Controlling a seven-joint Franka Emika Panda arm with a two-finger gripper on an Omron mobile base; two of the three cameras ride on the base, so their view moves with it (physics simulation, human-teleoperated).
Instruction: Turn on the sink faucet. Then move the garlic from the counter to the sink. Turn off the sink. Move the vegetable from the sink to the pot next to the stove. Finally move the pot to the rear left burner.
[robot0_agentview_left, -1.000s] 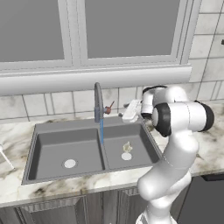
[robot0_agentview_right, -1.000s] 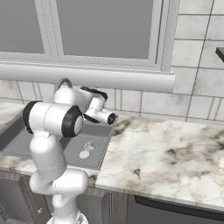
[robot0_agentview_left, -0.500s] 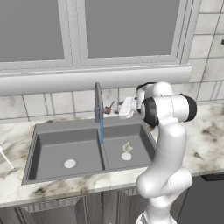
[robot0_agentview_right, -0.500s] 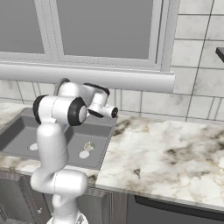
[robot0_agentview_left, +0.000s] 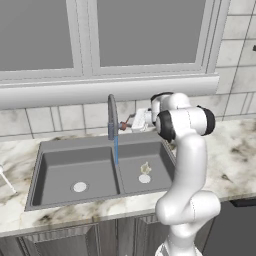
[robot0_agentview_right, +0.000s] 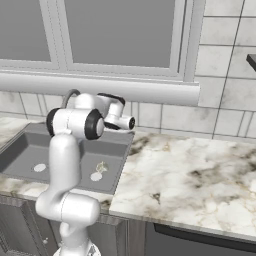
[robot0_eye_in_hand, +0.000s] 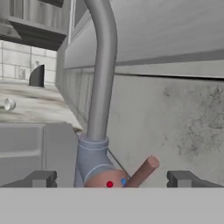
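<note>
Since 1 s ago the arm has swung in toward the faucet; gripper now sits just right of its base, jaws wide, straddling the reddish handle, holding nothing. Water runs into the sink; garlic lies in the right basin, right of the stream. Step in hand looks like shutting off: next needs a push on the handle w/o slipping. Count: 1 faucet, 1 garlic, 2 basins.
</note>
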